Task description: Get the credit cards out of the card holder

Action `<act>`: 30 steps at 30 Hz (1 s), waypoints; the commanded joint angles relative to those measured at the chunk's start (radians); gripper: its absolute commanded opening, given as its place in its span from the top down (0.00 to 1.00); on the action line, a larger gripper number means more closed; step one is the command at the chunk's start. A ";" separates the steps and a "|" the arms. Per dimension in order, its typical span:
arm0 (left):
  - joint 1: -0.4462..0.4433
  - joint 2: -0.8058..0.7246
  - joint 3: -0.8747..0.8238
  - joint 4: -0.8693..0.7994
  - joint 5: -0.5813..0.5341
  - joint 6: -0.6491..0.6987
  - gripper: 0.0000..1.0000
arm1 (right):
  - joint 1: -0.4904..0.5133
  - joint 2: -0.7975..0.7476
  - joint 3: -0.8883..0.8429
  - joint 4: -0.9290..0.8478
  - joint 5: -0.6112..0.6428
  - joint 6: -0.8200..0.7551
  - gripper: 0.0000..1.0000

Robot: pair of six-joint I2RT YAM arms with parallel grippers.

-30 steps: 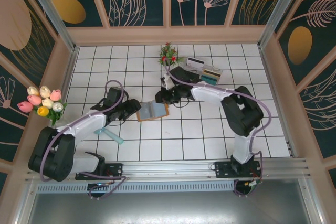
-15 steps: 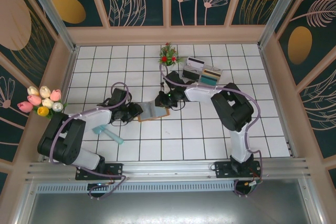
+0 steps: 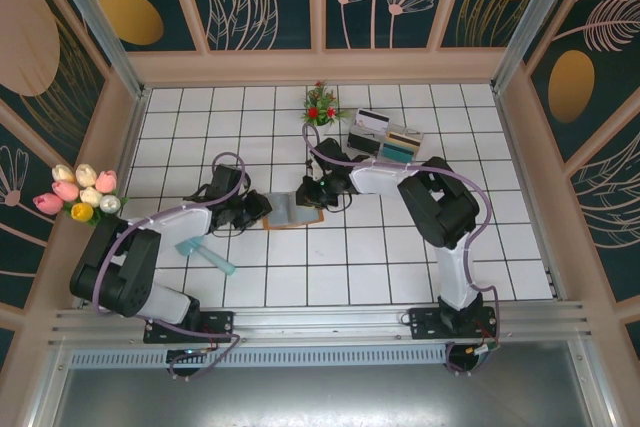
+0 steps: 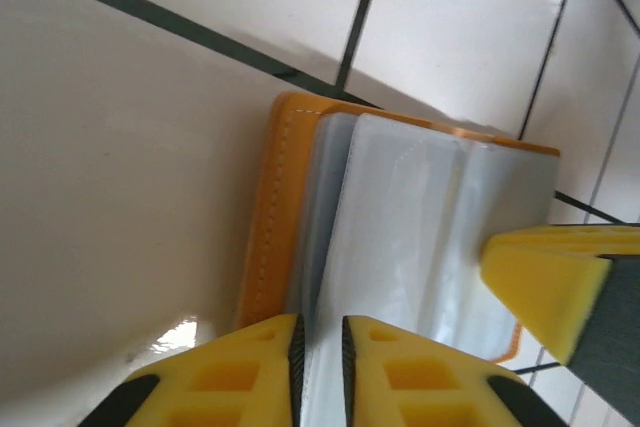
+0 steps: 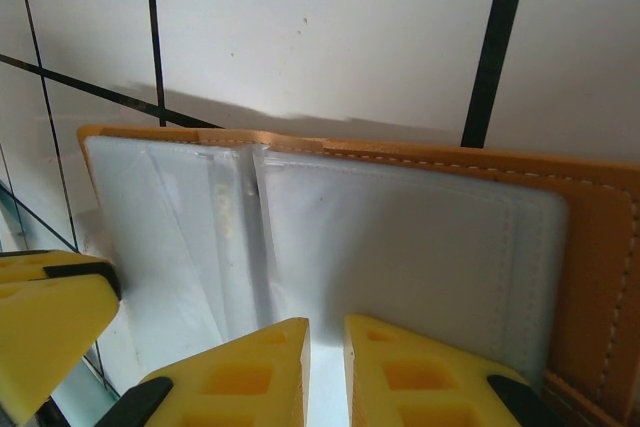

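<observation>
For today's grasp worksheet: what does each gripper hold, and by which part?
Neither holds anything: left gripper and right gripper each reach, part open, over the holder's clear sleeves, from opposite sides.

The card holder (image 4: 275, 207) between the two hands is orange-tan with a row of pale stitching along its edge, and its inner sleeves are cloudy grey-white. The left hand (image 4: 320, 347) and the right hand (image 5: 326, 342) are bright yellow backed with black. The desk (image 3: 400, 247) beneath them is white tile crossed by a dark grid, with a teal-green object near the left hand and a green-leaved, red-flowered plant (image 3: 320, 107) beyond the right hand.
</observation>
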 commanded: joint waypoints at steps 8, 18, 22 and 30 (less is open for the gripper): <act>0.005 0.007 0.028 0.013 0.016 0.037 0.73 | 0.000 0.065 -0.047 -0.038 0.031 0.018 0.81; 0.005 -0.037 -0.004 0.168 0.181 0.033 0.73 | 0.000 0.049 -0.060 -0.010 -0.010 0.024 0.81; 0.005 -0.048 -0.010 0.208 0.231 0.040 0.73 | -0.006 0.031 -0.068 0.024 -0.053 0.029 0.80; 0.004 0.002 -0.015 0.319 0.325 0.013 0.68 | -0.040 -0.040 -0.110 0.129 -0.154 0.063 0.76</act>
